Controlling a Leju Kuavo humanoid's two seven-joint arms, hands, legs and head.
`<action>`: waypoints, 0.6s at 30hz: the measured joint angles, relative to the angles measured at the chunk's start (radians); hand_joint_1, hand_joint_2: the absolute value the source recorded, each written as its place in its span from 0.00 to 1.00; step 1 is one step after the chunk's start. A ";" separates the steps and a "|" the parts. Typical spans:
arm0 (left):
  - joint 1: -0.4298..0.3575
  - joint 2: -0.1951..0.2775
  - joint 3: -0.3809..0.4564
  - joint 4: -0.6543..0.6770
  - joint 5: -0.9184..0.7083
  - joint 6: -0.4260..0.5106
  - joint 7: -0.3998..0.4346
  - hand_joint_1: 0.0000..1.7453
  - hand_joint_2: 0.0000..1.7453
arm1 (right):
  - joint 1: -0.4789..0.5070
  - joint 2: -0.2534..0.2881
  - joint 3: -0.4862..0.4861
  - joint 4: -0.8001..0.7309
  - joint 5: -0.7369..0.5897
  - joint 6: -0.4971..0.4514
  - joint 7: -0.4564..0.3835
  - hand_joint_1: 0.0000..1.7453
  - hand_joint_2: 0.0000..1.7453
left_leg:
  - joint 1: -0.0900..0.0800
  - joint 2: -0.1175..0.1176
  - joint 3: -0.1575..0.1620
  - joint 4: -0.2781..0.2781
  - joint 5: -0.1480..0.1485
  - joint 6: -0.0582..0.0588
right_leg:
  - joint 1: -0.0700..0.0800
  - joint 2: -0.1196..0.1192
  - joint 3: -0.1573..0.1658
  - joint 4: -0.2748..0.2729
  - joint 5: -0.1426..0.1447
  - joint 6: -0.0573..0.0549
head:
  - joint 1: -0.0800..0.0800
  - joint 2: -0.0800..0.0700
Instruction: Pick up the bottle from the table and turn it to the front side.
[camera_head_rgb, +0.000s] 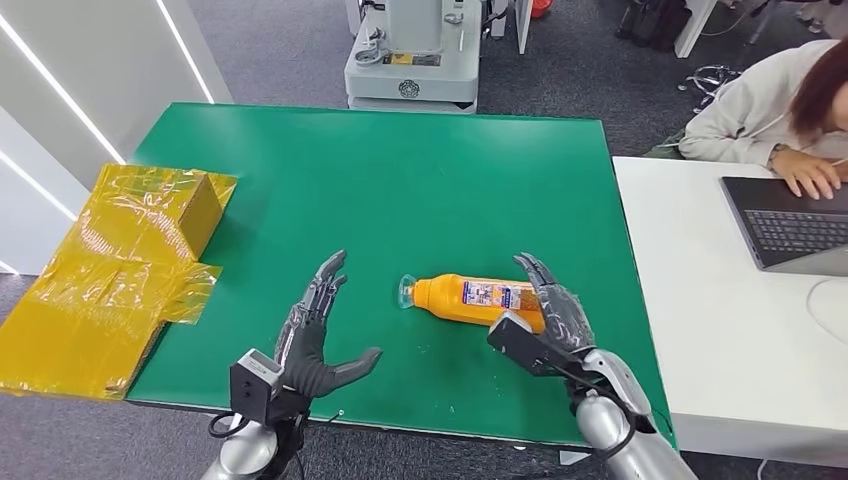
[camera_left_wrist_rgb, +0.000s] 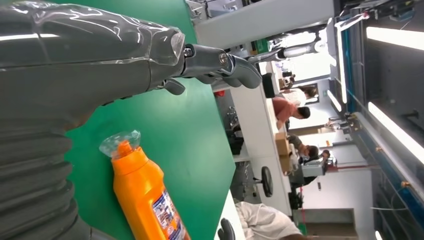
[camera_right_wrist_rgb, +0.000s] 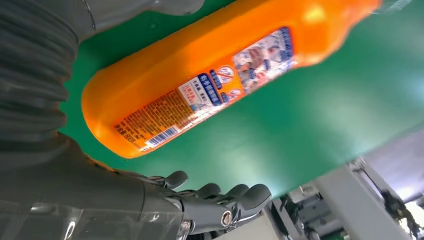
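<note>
An orange bottle (camera_head_rgb: 468, 298) is lying on its side on the green table (camera_head_rgb: 400, 180), clear cap pointing towards the left hand (camera_head_rgb: 312, 345), whose fingers are spreading apart, empty. The right hand (camera_head_rgb: 545, 320) is above its base end (contact unclear), fingers extended. It should probably wrap the body squarely before lifting. The bottle's far face is hidden.

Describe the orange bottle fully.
The orange bottle looks plastic, with a clear cap toward the left hand and a printed label with a barcode facing up. It lies on its side on the green table. The right hand is at its base end; actual contact is unclear.
</note>
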 joint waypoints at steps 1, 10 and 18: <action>-0.001 0.000 0.000 0.001 -0.003 -0.002 0.003 0.00 1.00 | -0.019 -0.010 0.015 0.019 0.015 0.016 0.006 0.00 1.00 | 0.000 0.000 0.000 0.000 0.000 0.000 | 0.000 0.000 0.000 0.000 0.000 0.000 | 0.000 0.000; -0.010 0.000 0.000 0.015 -0.011 -0.034 0.025 0.00 1.00 | -0.154 -0.087 0.156 0.133 0.133 0.166 0.068 0.00 1.00 | 0.000 0.000 0.000 0.000 0.000 0.000 | 0.000 0.000 0.000 0.000 0.000 0.000 | 0.000 0.000; -0.012 0.000 0.003 0.028 -0.006 -0.047 0.028 0.00 1.00 | -0.216 -0.136 0.235 0.150 0.146 0.283 0.077 0.00 1.00 | 0.000 -0.001 0.000 0.000 0.000 0.000 | 0.000 -0.001 0.000 0.000 0.000 0.000 | 0.000 0.000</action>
